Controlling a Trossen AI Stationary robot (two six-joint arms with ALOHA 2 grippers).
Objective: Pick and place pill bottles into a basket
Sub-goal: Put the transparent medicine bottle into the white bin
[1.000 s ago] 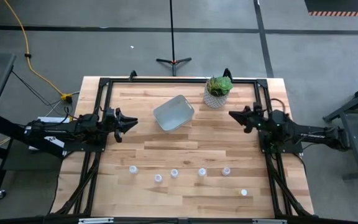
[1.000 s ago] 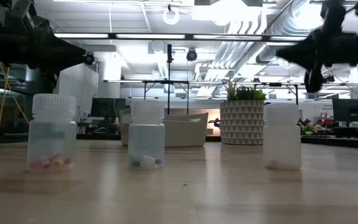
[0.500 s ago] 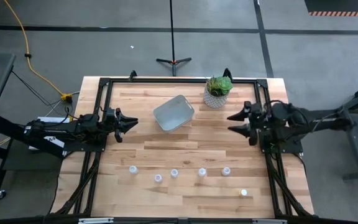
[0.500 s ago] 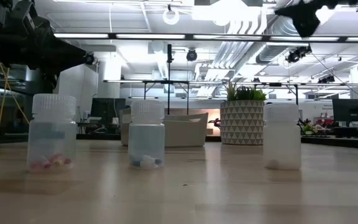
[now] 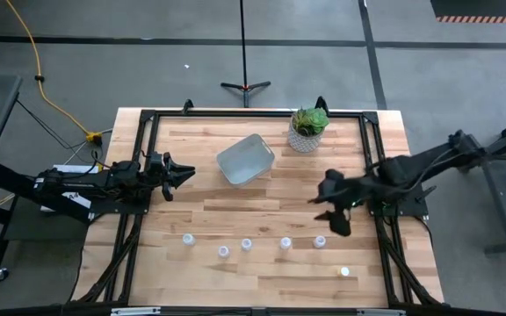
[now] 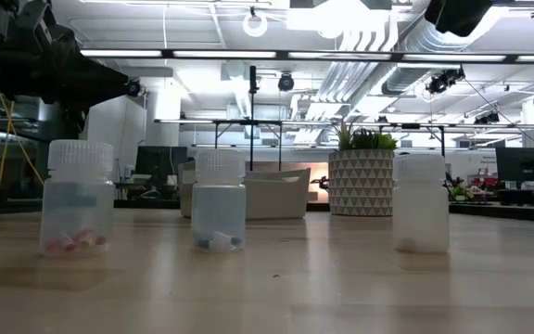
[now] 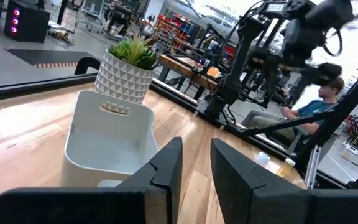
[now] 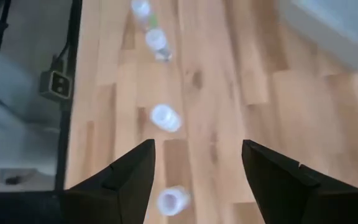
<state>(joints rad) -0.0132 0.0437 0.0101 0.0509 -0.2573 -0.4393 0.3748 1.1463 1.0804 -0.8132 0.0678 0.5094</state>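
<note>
Over the table's four o'clock, your right gripper (image 5: 330,213) hung, fingers spread; you needed to centre on that bottle (image 5: 320,240) before descending; left gripper (image 5: 185,173) waited, fingers narrowly parted

A robotics lab: exposed ceiling ducts (image 6: 406,37), workbenches (image 6: 323,125), seated person (image 7: 319,102).

The table (image 5: 262,202) is pale striped wood. The bottles (image 5: 247,244) are whitish and see-through with white caps; one (image 6: 78,198) holds pink pills. The basket (image 5: 245,159) is pale grey-blue. A green plant sits in a white pot (image 6: 360,184) with a triangle pattern.
</note>
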